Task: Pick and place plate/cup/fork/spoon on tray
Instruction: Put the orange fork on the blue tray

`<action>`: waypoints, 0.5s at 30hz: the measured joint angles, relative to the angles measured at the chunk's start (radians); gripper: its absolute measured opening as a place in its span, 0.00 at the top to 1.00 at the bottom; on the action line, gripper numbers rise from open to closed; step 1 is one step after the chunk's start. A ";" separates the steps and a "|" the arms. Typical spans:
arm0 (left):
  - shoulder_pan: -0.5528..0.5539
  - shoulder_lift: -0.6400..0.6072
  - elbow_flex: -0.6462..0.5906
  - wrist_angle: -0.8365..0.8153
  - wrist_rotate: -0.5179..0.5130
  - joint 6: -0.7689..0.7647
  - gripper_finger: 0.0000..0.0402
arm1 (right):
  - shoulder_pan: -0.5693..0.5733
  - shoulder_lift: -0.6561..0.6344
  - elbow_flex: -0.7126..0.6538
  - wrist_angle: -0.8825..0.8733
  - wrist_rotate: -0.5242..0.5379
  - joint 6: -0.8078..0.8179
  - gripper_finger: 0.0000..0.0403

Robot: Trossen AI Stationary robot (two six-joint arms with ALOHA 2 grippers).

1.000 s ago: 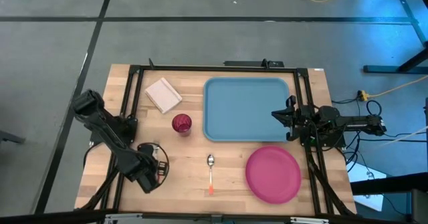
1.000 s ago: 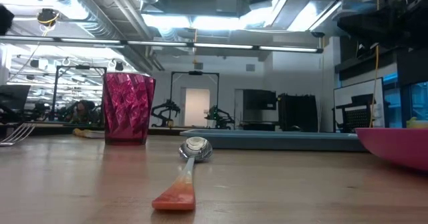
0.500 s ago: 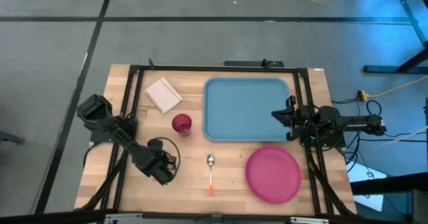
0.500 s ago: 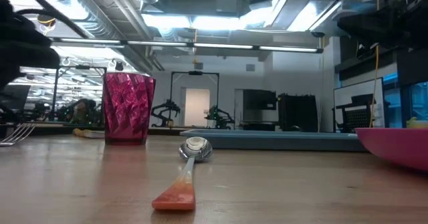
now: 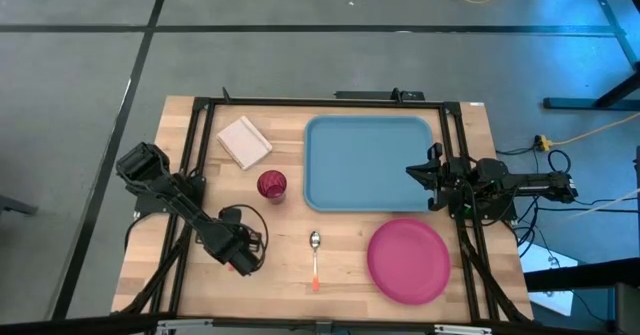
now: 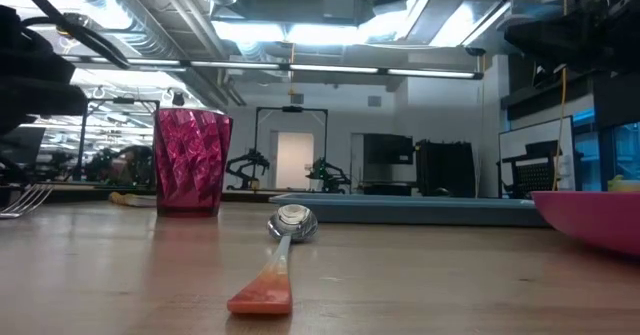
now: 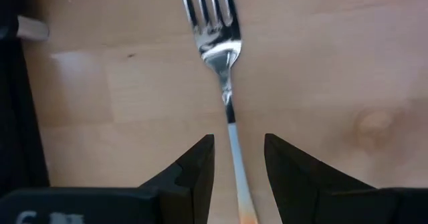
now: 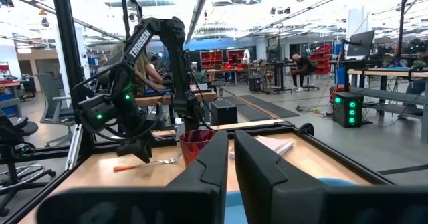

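Note:
The fork (image 7: 217,43) lies flat on the table at the near left, and its tines (image 6: 25,197) show in the low view. My left gripper (image 7: 239,144) is open low over it, one finger on each side of the fork's thin neck, apart from it. In the high view the gripper (image 5: 243,260) hides the fork. The spoon (image 5: 315,255) lies near the front middle. The cup (image 5: 272,185) stands upright left of the light-blue tray (image 5: 368,163). The pink plate (image 5: 408,261) lies at the near right. My right gripper (image 5: 410,172) is shut at the tray's right edge.
A white napkin (image 5: 244,141) lies at the far left, beyond the cup. A black frame (image 5: 200,125) runs along the table's left, far and right sides. Bare wood lies between the fork and the spoon.
My left gripper has gone toward the table's right edge and down, coming low over the fork. The fork, spoon, cup and plate have stayed where they were.

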 joint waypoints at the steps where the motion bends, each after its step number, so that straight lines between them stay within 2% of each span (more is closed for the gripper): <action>1: 0.000 0.000 -0.011 0.012 0.000 -0.001 0.69 | 0.000 0.000 0.000 0.000 0.000 0.001 0.92; 8: 0.000 -0.007 -0.102 0.132 0.006 -0.009 0.69 | 0.000 0.000 0.000 0.000 0.000 0.001 0.92; 15: 0.001 -0.009 -0.104 0.147 0.007 -0.010 0.73 | 0.000 0.000 0.000 0.000 0.000 0.001 0.92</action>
